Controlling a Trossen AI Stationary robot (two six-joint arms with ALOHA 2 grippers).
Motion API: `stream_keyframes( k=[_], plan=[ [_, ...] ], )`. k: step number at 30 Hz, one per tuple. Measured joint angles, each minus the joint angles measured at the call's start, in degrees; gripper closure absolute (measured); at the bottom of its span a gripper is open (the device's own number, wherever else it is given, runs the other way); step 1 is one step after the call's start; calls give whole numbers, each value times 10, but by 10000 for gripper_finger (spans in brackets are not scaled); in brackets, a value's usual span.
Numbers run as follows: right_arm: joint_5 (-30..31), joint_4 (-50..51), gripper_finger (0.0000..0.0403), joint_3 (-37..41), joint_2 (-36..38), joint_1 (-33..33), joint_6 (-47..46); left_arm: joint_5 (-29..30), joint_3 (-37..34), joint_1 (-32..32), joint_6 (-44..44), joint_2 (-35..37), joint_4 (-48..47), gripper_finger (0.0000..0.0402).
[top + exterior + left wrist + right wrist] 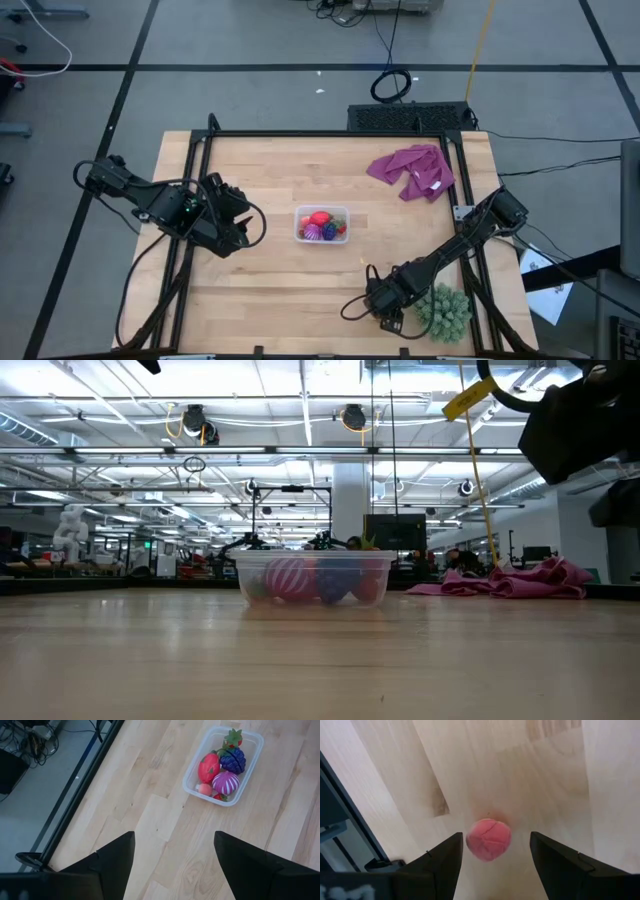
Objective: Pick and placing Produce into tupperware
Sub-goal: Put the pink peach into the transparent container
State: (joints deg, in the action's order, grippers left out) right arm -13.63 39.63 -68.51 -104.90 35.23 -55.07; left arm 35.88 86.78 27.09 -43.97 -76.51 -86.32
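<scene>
Right tool is down at the near right part of the counter, fingers spread apart with a small round pinkish-red toy fruit sitting between them — not gripped, it rests on the wood with a gap to each finger. In the high view that tool sits just beside the big green spiky ball, and the pink piece itself is hidden under the arm.

Left tool hangs over the left half of the counter, fingers released, nothing between them, aimed toward the small clear plastic rectangular box with rounded corners.

Progress, my read: mostly done. The box sits mid-counter and already holds a red strawberry-like piece, a second red strawberry with a green top, a dark purple spiky fruit, a magenta striped round one and a small pinkish bit. What's left looks like one item — the pink fruit at the right tool, well apart from the box.

Counter is light butcher-block wood in a black frame; a crumpled purple-magenta cloth lies at the far right corner. Low view shows a big open hall behind, strip lights and ceiling trusses, equipment in the distance.
</scene>
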Motion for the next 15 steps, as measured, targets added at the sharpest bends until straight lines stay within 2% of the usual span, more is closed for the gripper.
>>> stream_keyframes(
  k=[15],
  plan=[
    [0, -12, 179, 9, 0, 0, -2, 0, 0, 0, 0, 0, 1, 128]
  ],
)
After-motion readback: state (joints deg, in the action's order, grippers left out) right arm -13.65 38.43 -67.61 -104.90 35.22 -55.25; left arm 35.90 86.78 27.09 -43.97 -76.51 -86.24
